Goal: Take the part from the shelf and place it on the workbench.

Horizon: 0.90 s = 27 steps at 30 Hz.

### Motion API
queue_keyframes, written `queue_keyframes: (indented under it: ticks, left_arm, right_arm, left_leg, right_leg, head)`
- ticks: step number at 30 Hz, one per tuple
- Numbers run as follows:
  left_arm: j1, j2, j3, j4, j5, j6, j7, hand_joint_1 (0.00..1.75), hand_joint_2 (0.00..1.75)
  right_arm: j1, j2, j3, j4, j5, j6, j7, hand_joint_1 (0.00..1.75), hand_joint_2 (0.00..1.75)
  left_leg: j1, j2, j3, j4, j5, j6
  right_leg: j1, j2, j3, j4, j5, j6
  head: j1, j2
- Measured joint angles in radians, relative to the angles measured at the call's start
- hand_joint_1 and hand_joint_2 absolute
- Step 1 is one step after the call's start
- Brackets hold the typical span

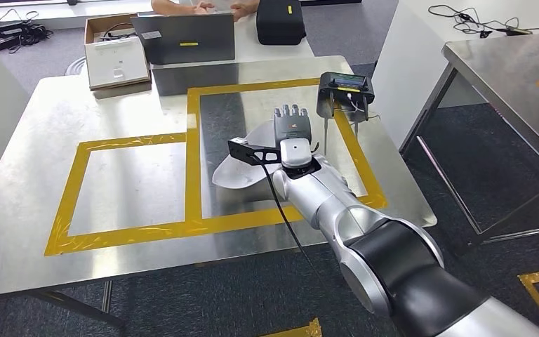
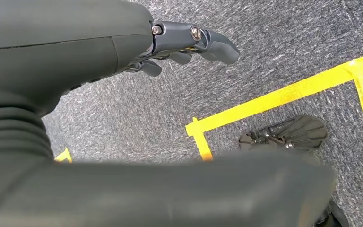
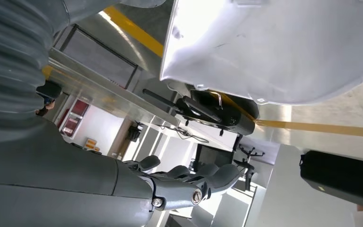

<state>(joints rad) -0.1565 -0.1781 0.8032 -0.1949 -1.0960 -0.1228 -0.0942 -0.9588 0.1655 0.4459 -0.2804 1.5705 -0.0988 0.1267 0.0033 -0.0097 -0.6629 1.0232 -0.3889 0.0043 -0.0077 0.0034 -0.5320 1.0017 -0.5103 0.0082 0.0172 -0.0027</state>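
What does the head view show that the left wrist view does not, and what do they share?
Head view alone: the steel workbench with yellow tape squares, the white part lying in the right-hand square, the right hand over it, a black device with two antennas, a laptop, a cardboard box and a black case. Left wrist view alone: the left hand, holding nothing, hanging over grey carpet. Shared: only yellow floor tape on carpet; no single thing is plainly in both.
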Motion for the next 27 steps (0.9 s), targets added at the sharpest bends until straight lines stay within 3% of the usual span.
queue_keyframes:
  ticks: [27]
  left_arm:
    - [0.001, 0.0, 0.0, 0.0, -0.001, 0.0, 0.002, 0.0, 0.0]
  right_arm:
    - [0.0, -0.002, 0.0, 0.0, -0.001, -0.004, 0.01, 0.0, 1.75]
  left_leg:
    - [0.0, 0.0, 0.0, 0.0, 0.0, 0.0]
  right_leg:
    - [0.0, 0.0, 0.0, 0.0, 0.0, 0.0]
  head:
    - [0.0, 0.0]
